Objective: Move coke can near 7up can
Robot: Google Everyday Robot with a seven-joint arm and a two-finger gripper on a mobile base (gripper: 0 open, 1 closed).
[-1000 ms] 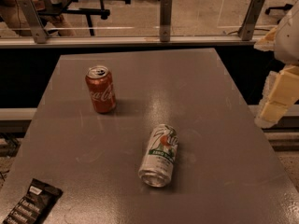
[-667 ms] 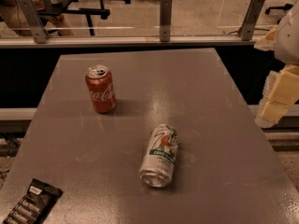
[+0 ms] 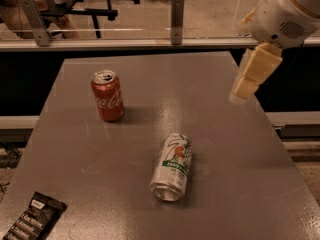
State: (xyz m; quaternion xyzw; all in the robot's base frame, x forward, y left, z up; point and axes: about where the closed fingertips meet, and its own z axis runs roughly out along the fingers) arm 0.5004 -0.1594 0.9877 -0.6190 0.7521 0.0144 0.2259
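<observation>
The hand [image 3: 246, 84] hovers empty above the table [image 3: 165, 79], apart or together I cannot tell; the upright coke can [image 3: 107, 96] awaits, well apart from the toppled 7up can [image 3: 172, 166].

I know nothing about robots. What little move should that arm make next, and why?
Probably swing the gripper left across the table toward the coke can. The gripper hangs over the table's right edge, holding nothing and far from that can. The coke can stands upright at the far left, well apart from the 7up can lying on its side nearer the front.
</observation>
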